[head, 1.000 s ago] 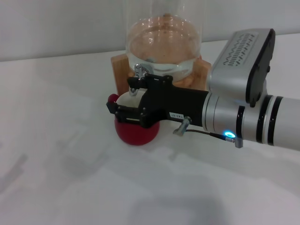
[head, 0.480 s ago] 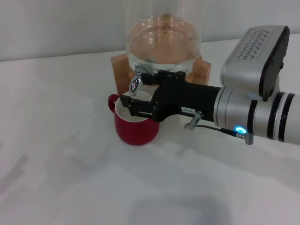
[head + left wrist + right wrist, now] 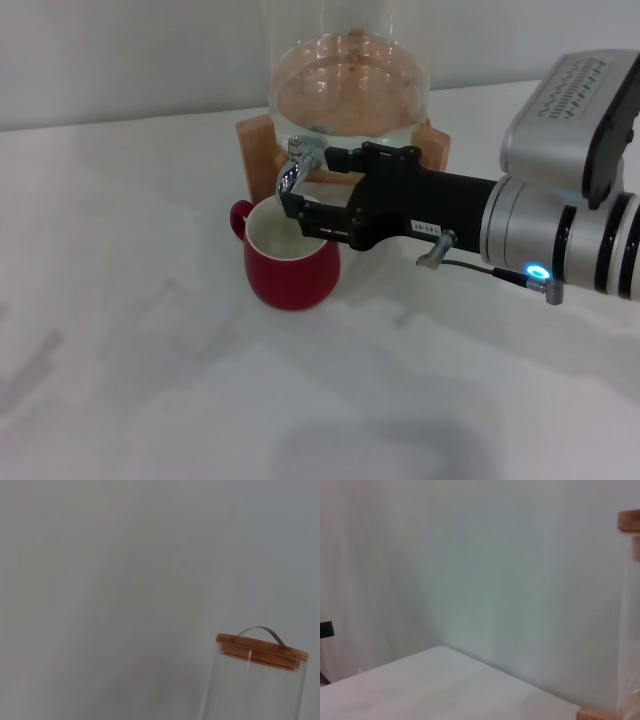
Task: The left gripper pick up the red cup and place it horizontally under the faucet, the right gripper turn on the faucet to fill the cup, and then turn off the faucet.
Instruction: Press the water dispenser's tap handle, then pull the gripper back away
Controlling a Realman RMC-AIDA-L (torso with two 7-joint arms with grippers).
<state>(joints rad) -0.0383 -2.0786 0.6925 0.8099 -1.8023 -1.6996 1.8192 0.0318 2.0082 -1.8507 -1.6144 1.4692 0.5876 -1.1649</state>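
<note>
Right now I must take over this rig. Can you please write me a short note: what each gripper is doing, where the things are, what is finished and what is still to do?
Right gripper: beside the faucet, over the red cup's far rim; whether the jaws grip anything cannot be told.
Left gripper: not in view.
Red cup: upright on the white table, mouth under the spout, handle toward the robot's left, in front of the glass dispenser.
Done: cup placed under the faucet.
Left: I cannot see water flowing or tell the fill level, so check the lever first, fill if needed, then shut the faucet.
</note>
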